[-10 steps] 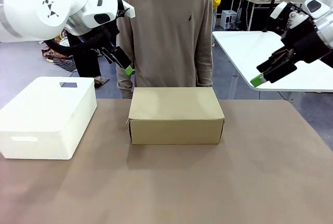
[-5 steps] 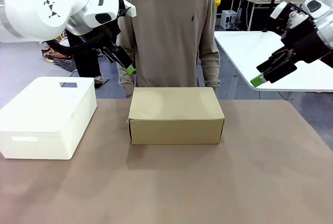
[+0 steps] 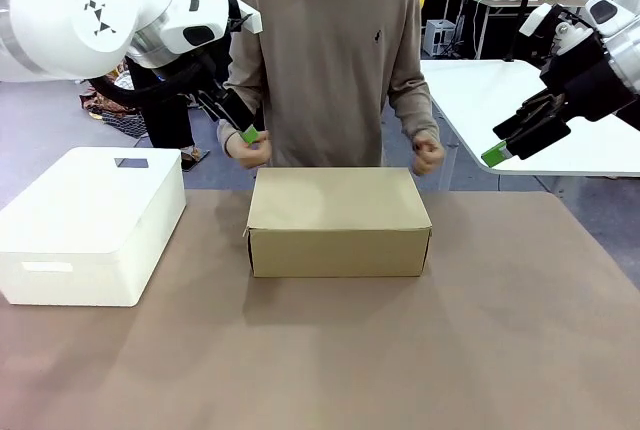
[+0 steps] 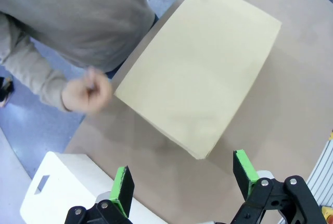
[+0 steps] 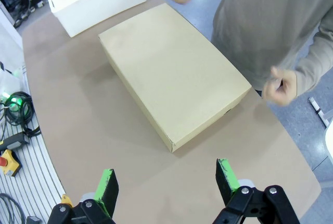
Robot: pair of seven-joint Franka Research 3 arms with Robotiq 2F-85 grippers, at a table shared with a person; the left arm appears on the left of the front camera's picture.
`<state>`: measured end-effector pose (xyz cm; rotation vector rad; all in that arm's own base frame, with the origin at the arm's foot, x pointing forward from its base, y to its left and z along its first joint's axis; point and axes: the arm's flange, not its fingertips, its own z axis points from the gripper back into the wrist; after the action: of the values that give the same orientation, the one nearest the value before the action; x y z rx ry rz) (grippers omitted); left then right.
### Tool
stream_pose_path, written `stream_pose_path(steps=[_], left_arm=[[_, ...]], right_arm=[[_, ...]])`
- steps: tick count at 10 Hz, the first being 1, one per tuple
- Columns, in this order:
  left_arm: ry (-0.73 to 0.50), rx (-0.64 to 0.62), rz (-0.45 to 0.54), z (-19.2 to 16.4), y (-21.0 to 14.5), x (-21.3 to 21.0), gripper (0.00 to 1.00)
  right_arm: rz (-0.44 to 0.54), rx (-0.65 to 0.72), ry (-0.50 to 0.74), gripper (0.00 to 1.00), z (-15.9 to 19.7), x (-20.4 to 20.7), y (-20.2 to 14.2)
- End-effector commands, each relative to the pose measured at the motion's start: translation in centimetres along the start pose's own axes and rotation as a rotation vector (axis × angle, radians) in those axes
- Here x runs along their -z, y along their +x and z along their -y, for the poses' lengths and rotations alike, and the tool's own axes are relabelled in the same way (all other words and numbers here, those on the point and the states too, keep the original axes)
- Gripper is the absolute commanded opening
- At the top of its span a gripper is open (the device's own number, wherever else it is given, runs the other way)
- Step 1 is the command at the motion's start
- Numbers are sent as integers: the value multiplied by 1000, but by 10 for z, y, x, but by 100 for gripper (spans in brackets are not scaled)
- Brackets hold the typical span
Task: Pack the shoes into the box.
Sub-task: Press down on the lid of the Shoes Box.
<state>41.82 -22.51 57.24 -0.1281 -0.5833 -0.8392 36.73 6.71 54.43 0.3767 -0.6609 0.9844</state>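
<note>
Raised since a second ago: both of the person's hands, formerly hanging low behind the box, now lifted in loose fists at its far corners; both arms and the box unchanged in place.

Table (image 3: pixel 520 350): brown surface, spread well below both end effectors, bearing two boxes.

Person (image 3: pixel 330 60): grey-brown sweater, standing at the far edge, between the two end effectors in the front view.

White box (image 3: pixel 90 225): rounded plastic, lid on, below the left end effector and toward the robot's left; a corner with a handle slot visible at the bottom of the left wrist view.

Box (image 3: pixel 338 218): tan cardboard, flap lid shut, flat on the table at centre; below and ahead of the left end effector's fingers in the left wrist view, likewise below and ahead of the right end effector in the right wrist view. Contents hidden.

Left end effector (image 3: pixel 238 122): held in the air above the box's far left corner, jaws spread wide, nothing between the green pads (image 4: pixel 124 183). Apparently just beside the person's hand (image 3: pixel 246 148) in the front view; contact not determinable.

Right end effector (image 3: pixel 518 140): held high, well to the right of the box, jaws spread wide, empty; person's other hand (image 3: pixel 428 157) between it and the box.
</note>
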Motion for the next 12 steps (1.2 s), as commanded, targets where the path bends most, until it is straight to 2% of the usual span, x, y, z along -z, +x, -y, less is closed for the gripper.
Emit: stream_pose_path(steps=[1, 12], left_arm=[[0, -3, -5, -2, -1, -1, 100], [0, -3, -5, -2, -1, -1, 100]], right_arm=[[-12, 12, -15, 100, 0, 1, 2], [-12, 12, -15, 100, 0, 1, 2]])
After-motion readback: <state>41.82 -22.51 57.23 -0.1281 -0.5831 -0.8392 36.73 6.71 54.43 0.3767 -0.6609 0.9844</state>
